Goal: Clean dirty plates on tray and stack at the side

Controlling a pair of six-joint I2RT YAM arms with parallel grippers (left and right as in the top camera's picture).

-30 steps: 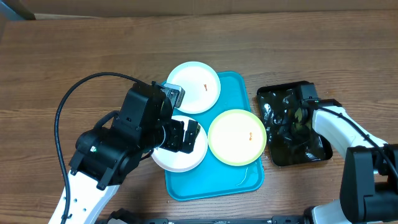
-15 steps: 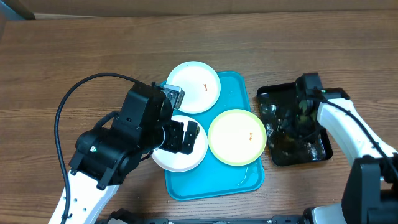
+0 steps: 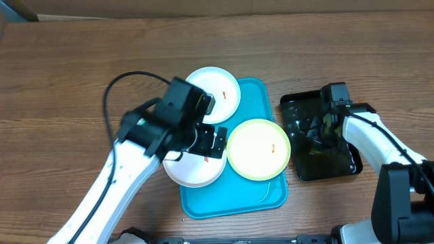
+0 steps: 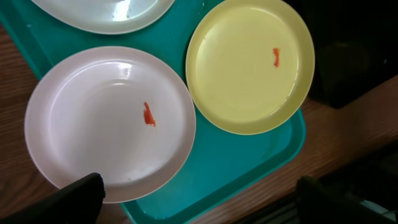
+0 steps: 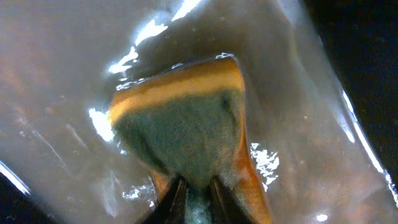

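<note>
Left end effector point(image 3: 211, 141), fingers apart, hovers over the white plate point(image 4: 106, 121) on the tray point(image 4: 249, 168); right end effector point(image 5: 196, 202) clamps a sponge point(image 5: 180, 130).

Tray point(image 3: 230, 201) glossy plastic; table point(image 3: 68, 68) wood grain; sponge point(image 5: 180, 130) rough

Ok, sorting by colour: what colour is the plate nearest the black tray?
Pale yellow-green plate; left wrist view shows it best.

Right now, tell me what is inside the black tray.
The black tray holds a green-and-yellow sponge, pinched by the right gripper, amid wet-looking gloss. Its floor beneath sponge and gripper is covered.
</note>
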